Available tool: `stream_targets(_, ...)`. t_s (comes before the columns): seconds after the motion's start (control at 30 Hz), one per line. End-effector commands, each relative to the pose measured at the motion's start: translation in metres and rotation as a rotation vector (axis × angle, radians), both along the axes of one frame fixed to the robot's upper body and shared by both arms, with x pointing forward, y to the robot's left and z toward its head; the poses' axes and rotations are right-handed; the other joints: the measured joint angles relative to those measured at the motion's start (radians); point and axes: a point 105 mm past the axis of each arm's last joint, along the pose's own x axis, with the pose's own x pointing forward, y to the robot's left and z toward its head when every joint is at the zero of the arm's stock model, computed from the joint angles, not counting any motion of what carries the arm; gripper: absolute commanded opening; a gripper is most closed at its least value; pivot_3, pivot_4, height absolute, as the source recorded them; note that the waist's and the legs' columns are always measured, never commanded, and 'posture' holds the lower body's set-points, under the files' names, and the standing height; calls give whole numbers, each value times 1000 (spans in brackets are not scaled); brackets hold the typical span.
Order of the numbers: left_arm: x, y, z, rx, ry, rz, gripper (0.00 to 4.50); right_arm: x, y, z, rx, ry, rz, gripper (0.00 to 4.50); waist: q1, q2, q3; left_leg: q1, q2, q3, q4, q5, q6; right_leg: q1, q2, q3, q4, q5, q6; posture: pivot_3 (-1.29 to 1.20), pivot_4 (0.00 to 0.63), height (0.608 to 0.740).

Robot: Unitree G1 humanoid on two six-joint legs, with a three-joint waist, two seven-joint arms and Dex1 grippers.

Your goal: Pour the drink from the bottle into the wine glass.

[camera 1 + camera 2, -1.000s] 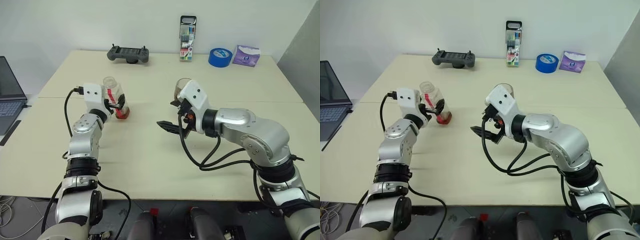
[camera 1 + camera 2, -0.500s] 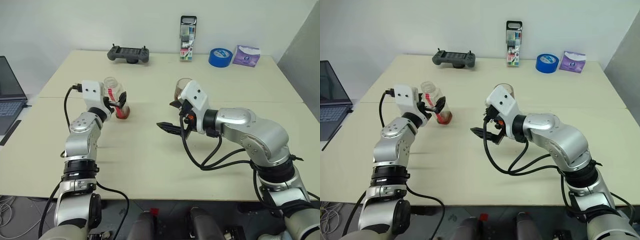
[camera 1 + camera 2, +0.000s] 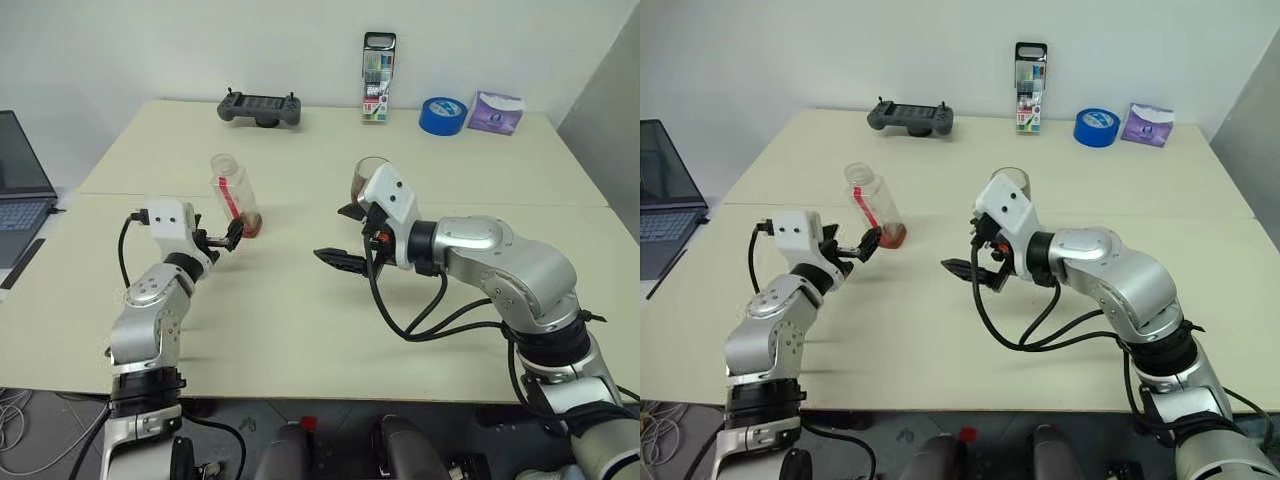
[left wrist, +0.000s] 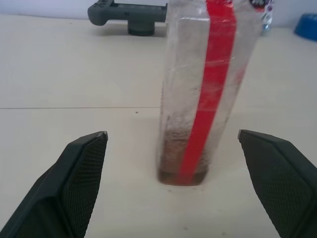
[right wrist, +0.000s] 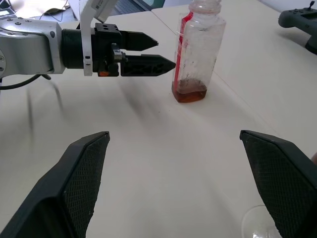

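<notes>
The bottle point(image 3: 235, 195) stands on the table left of centre, clear with a red label strip, its mouth uncapped. A shallow layer of the reddish-brown drink point(image 5: 188, 92) lies at its bottom. My left gripper point(image 3: 228, 238) is open just in front of the bottle and apart from it, its black fingers point(image 4: 74, 178) spread wider than the bottle point(image 4: 208, 89). The wine glass point(image 3: 366, 178) stands mid-table, mostly hidden behind my right wrist, with dark liquid in its bowl. My right gripper point(image 3: 343, 235) is open and empty, pointing left in front of the glass.
Along the far table edge lie a grey game controller point(image 3: 260, 107), an upright marker pack point(image 3: 377, 62), a blue tape roll point(image 3: 442, 115) and a purple packet point(image 3: 494, 112). A laptop point(image 3: 18, 195) sits beyond the table's left edge.
My left gripper, which stood around the bottle, has drawn back toward me and a little lower, leaving the bottle standing. The right arm and the glass have not moved.
</notes>
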Motion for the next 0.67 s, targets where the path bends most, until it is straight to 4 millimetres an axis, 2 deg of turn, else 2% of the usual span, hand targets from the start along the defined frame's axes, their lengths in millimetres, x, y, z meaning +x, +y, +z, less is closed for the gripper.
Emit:
stream_targets(0.03, -22, -3, 18, -80, -72, -83, 4488, -3, -10, 13, 15, -66, 7, 4500, -1, 0, 0, 0, 0, 0, 0, 0, 0, 0, 0, 0, -1, 0, 0, 0, 150, 740)
stream_targets(0.1, -35, -4, 19, -29, -74, -149, 4488, -6, -16, 21, 38, -86, 23, 4500, -3, 0, 0, 0, 0, 1, -1, 0, 0, 0, -1, 0, -2, 0, 0, 0, 150, 740)
stream_targets(0.17, -44, -3, 26, 15, -61, -245, 4488, -11, -28, 36, 124, -85, 39, 4500, -4, 0, 0, 0, 0, 1, -2, 0, 0, 0, 0, 0, -2, 0, 0, 0, 150, 740)
stream_targets(0.23, -52, -7, 62, 10, -101, -419, 4488, -13, -53, 52, 200, -73, 21, 4500, -2, 0, 0, 0, 1, -1, -2, 0, 0, 0, 1, 0, -2, 0, 0, 0, 150, 740)
stream_targets(0.3, -60, -14, 92, 28, -111, -574, 4488, -12, -77, 55, 195, -49, -23, 4500, 9, 0, 1, -1, 1, -3, -1, 0, 0, 2, 4, -2, -2, 0, 0, 0, 150, 740)
stream_targets(0.37, -68, -20, 106, 56, -89, -680, 4488, -13, -92, 55, 175, -32, -42, 4500, 10, 1, 1, 2, 0, -4, -1, 0, 0, 7, 7, -7, -6, 0, 0, 0, 150, 740)
stream_targets(0.53, -82, -27, 120, 106, -51, -854, 4488, -24, -114, 49, 132, 20, -27, 4500, -3, 2, 1, 11, 0, 3, -3, -3, 5, 14, 7, 0, -8, -1, 1, 0, 150, 740)
stream_targets(0.67, -79, -26, 119, 122, -45, -875, 4488, -25, -122, 45, 113, 23, -46, 4500, -8, 2, 2, 10, 3, 3, -5, -3, 5, 11, 9, 0, -7, -1, 1, 0, 150, 740)
